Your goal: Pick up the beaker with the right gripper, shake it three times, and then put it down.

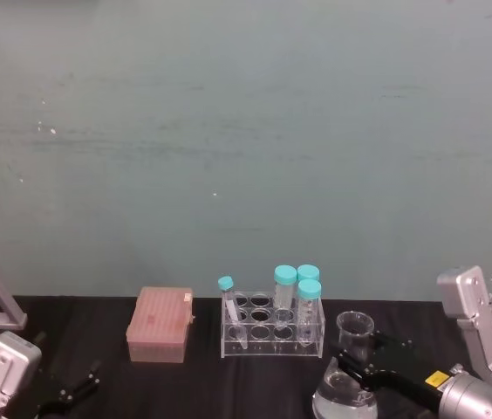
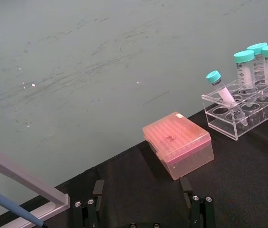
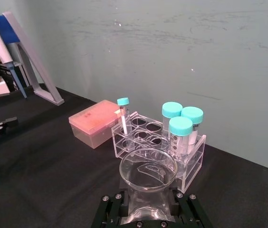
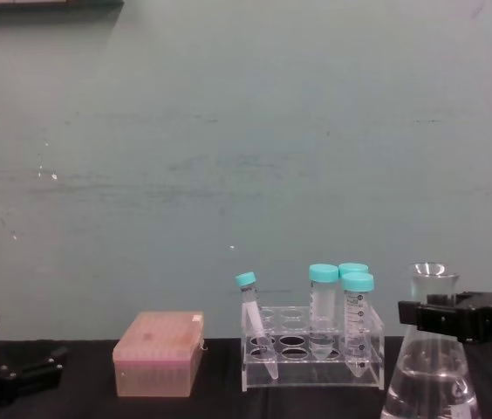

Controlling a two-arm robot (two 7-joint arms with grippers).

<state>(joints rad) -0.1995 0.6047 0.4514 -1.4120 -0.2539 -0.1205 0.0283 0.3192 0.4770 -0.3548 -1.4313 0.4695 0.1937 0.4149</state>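
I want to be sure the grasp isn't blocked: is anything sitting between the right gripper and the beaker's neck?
Nothing visible is in the way. The right gripper already has its black fingers on either side of the neck of the beaker. The tube rack stands apart, behind and to the left of the beaker.

beaker (image 1: 344,397) base cut off by edge

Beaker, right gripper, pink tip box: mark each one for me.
beaker (image 4: 429,384), chest view, on its wide glass body.
right gripper (image 4: 420,316), chest view, closed around the beaker's neck.
pink tip box (image 1: 160,321), head view, on its lid.
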